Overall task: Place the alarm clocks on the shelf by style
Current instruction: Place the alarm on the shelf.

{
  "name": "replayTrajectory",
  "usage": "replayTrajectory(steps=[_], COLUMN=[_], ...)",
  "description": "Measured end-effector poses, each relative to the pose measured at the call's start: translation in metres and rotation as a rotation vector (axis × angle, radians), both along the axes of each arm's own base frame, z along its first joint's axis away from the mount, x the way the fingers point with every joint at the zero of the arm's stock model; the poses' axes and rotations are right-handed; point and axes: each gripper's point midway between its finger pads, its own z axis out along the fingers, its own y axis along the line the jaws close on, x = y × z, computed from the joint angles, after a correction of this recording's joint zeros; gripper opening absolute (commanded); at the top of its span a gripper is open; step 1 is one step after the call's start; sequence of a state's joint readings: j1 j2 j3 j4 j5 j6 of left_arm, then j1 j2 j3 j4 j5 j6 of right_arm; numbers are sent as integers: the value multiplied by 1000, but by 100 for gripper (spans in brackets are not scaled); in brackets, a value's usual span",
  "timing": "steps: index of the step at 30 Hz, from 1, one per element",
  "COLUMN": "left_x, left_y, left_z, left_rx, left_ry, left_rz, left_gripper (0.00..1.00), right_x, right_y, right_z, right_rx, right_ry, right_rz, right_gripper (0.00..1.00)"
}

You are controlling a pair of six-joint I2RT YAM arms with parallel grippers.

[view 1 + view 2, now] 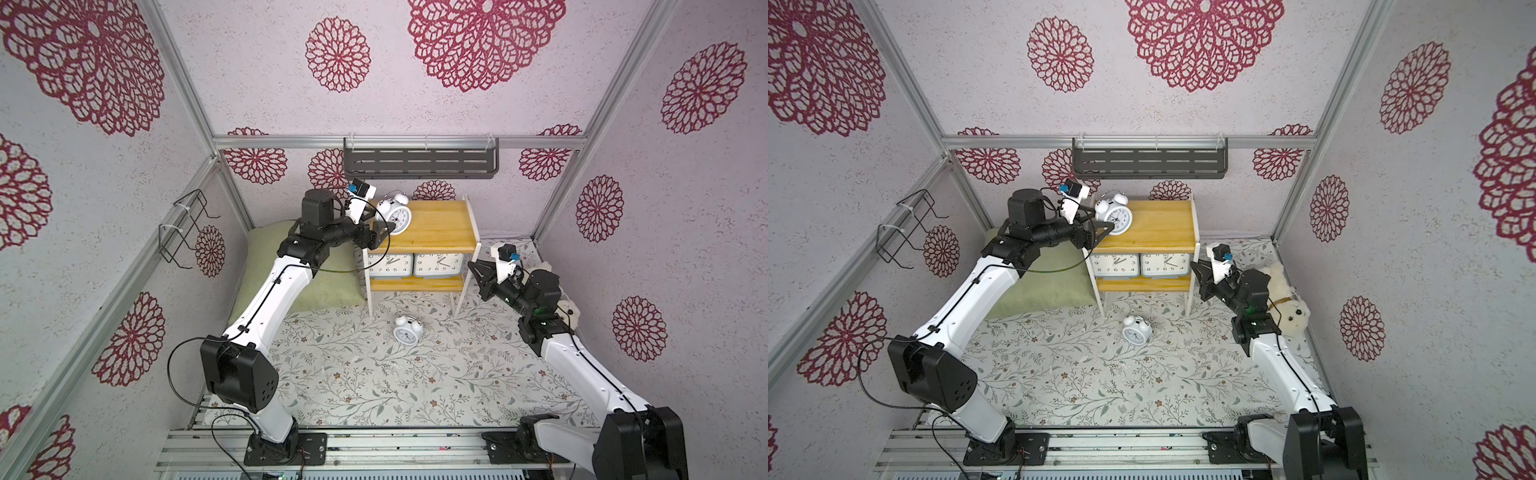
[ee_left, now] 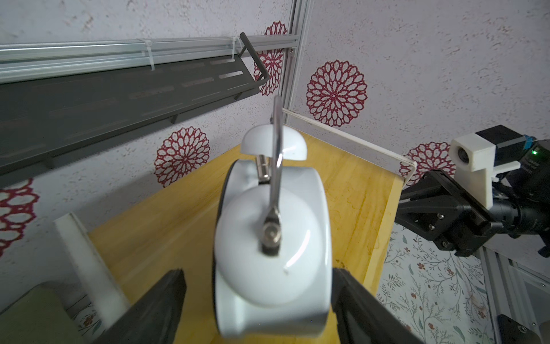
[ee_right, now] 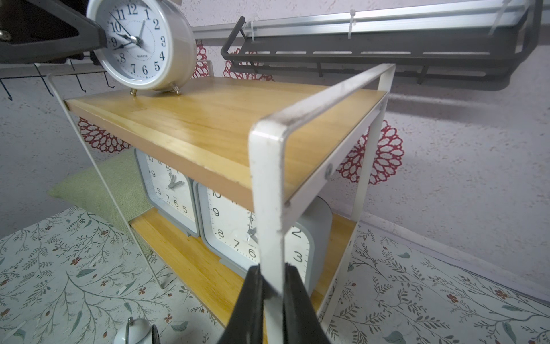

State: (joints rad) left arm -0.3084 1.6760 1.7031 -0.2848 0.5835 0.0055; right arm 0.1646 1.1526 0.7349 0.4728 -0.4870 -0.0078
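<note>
We count four clocks. Two are grey and boxy, and both stand on the lower board of the shelf point(image 1: 436, 224). The left boxy clock point(image 1: 388, 265) and the right boxy clock point(image 1: 438, 265) sit side by side, touching or nearly so, with their faces toward the near side. The other two are round and white, each with twin bells. The shelved round clock point(image 1: 394, 216) stands upright on its small feet at the left end of the top board. The loose round clock point(image 1: 407, 330) is on the worktop point(image 1: 353, 374), just near of the shelf and apart from its legs, with its face toward the near side.

We see two arms. The left gripper point(image 2: 257, 272) reaches in from the left with its jaws spread, one finger on each side of the shelved round clock. In the left wrist view a clear gap shows between one finger point(image 2: 154, 300) and the clock's body, and the other finger stands just beside it. The clock is therefore not clamped. The right gripper point(image 3: 272, 269) is at the shelf's right side, its jaws closed on the near upright of the thin white frame.

Around these we count one green pillow point(image 1: 332, 291) left of the shelf and one cream plush toy point(image 1: 1287, 299) at the far right behind the right arm. One dark slotted rack point(image 1: 419, 162) hangs on the far wall above the shelf, and one black wire basket point(image 1: 187, 232) on the left wall.
</note>
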Motion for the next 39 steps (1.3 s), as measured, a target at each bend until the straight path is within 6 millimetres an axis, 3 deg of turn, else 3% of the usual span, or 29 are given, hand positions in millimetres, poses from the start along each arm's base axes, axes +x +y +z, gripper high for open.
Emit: replayTrajectory(steps=[14,39], left_x=[-1,10], left_y=[18,32], left_z=[13,5], left_rx=[61,127], left_ry=[-64,-79], left_rz=[95,187], left_gripper=[83,84], right_x=[0,0], right_y=[0,0], right_z=[0,0], right_rx=[0,-1], right_ry=[0,4], right_rz=[0,3], right_gripper=[9,10])
